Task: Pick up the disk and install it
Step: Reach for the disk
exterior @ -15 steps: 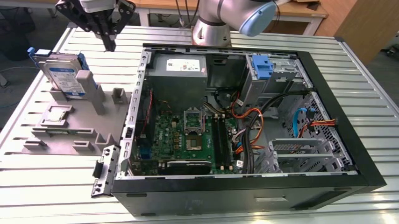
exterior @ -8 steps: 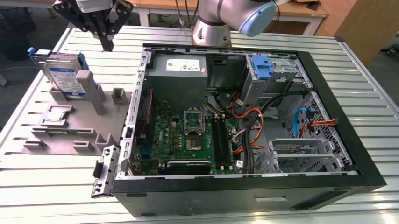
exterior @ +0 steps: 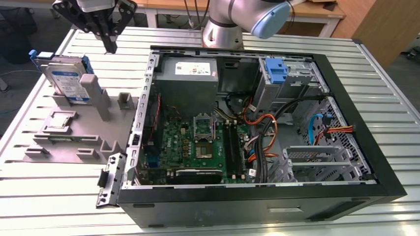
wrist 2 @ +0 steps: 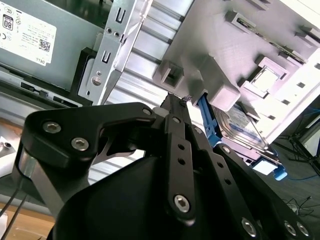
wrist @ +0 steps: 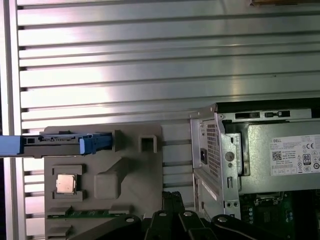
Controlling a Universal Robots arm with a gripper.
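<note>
End effector (exterior: 109,48), fingers pressed together and empty, hangs over the table (exterior: 39,196) by the far end of the grey holder (exterior: 66,135); the disk (exterior: 69,78) stands on edge in that holder, apart, toward the exterior view's left and nearer the camera, its lower edge hidden by the posts.

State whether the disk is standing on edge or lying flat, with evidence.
On edge: the disk stands upright in a slot of the grey holder.
</note>
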